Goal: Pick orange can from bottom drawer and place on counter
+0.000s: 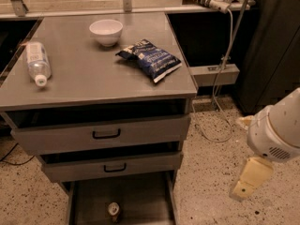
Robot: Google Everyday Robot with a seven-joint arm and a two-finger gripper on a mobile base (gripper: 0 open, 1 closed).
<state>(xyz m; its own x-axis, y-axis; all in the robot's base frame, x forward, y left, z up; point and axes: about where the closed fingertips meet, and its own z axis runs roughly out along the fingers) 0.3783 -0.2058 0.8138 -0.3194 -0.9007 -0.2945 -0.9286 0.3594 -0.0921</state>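
The orange can (114,211) stands upright on the floor of the open bottom drawer (145,198), near its front left, silver top up. The counter (93,78) is the grey top of the cabinet above. My gripper (249,178) is the cream-coloured piece hanging below the white rounded arm joint (276,130) at the right edge. It is over the speckled floor, right of the cabinet, well apart from the can and at about the height of the counter.
On the counter lie a white bowl (106,31), a blue chip bag (151,59) and a clear plastic bottle (36,62) on its side. The two upper drawers (105,135) are slightly out. Cables (220,78) and a power strip hang right of the cabinet.
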